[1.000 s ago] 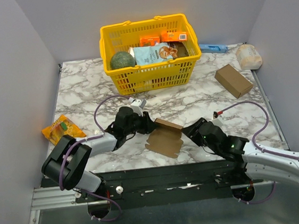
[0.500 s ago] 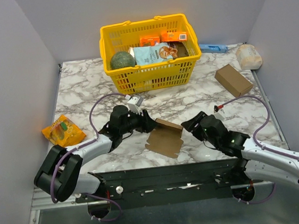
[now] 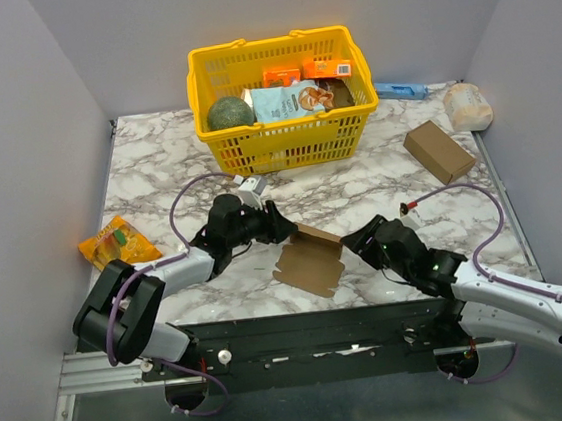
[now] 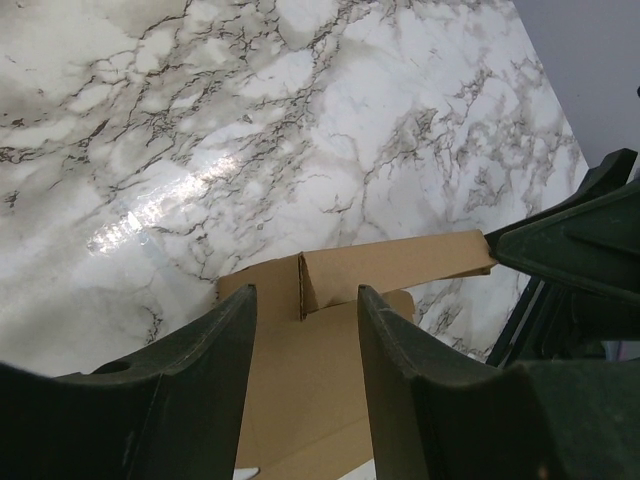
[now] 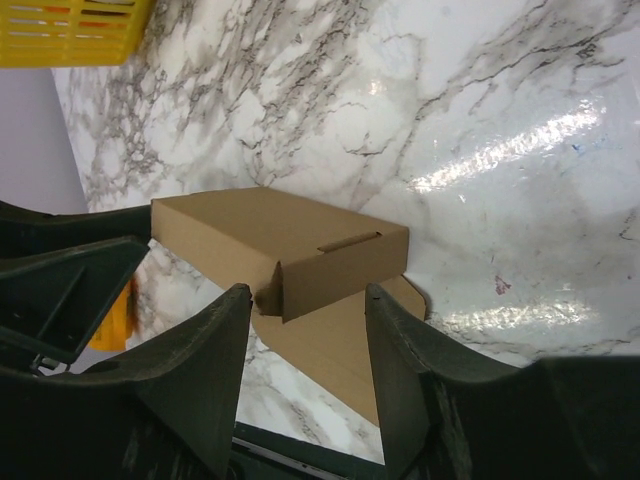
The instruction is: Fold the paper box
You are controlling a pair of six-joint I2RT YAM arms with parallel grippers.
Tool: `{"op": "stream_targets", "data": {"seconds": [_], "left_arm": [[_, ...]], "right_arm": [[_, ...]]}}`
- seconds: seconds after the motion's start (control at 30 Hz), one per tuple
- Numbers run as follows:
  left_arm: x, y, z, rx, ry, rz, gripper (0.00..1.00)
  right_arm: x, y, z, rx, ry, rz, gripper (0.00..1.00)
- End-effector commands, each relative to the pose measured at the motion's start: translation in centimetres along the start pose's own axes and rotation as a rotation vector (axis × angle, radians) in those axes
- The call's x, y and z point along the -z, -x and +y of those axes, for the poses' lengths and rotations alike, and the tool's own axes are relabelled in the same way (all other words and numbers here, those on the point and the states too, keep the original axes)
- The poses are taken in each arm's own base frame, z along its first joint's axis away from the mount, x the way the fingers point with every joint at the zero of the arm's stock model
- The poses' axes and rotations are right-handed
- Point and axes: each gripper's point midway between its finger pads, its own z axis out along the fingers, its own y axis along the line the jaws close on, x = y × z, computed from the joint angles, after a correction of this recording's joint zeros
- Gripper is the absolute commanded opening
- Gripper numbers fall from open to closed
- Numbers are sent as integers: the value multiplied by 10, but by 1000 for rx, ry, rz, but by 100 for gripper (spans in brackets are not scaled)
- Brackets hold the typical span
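**Q:** What is the state of the pincers?

**A:** The left gripper (image 4: 305, 300) and right gripper (image 5: 307, 295) both stand spread and pinch nothing. Each faces one end of the paper box (image 3: 309, 258).

**Q:** Where is the box, and how will it handle?

**A:** It lies midway along the near edge of the surface (image 3: 154, 153), with one flap (image 4: 400, 262) raised. It is probably light, thin and easily creased, so grasp the flap ends.

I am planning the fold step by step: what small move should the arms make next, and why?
Probably close the right gripper on the raised flap of the paper box: the flap's corner lies between its open fingers, and the left gripper is open too.
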Motion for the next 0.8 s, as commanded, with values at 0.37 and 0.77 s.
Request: {"op": "stream_targets", "data": {"seconds": [0.37, 0.77], "left_arm": [[-12, 2, 5, 9, -16, -11, 40], [-12, -23, 21, 25, 15, 33, 36]], "right_arm": [[-8, -12, -26, 6, -82, 31, 54], [-3, -15, -40, 36, -121, 48, 32]]}}
